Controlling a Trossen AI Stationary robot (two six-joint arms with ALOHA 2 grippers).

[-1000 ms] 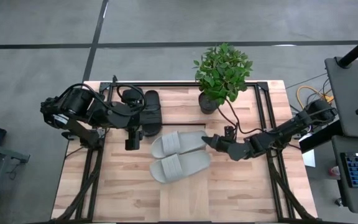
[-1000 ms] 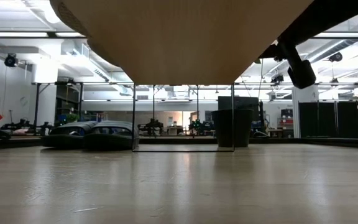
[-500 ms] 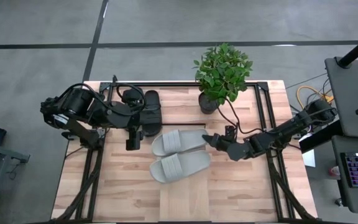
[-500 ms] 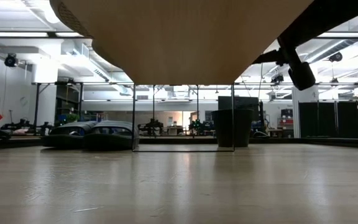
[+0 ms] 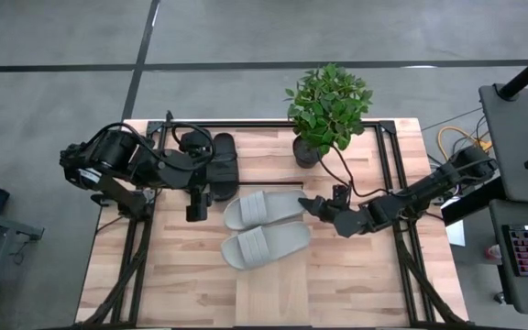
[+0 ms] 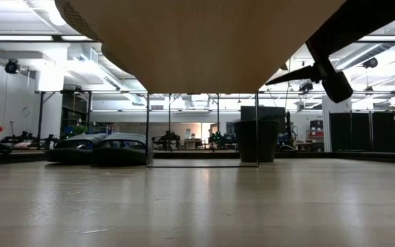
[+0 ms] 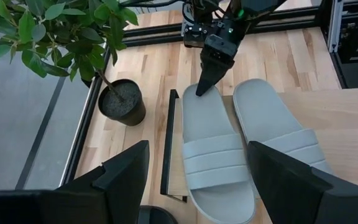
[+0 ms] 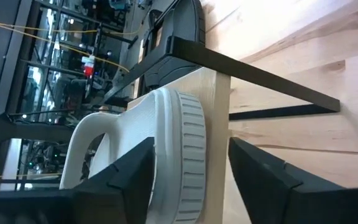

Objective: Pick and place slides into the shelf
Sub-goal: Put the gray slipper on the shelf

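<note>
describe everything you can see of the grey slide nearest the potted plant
The grey slide is pale grey, matte and foam-like, with one wide ribbed strap, an open toe and a ridged sole edge. It lies flat, sole down, on the shelf, beside its twin. The right gripper is at its end on the plant's side, fingers parted around that end; contact can't be judged.

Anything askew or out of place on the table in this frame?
Nothing stands out. Both grey slides lie flat, side by side on the shelf; the black pair sits behind, and the potted plant stands upright.
</note>
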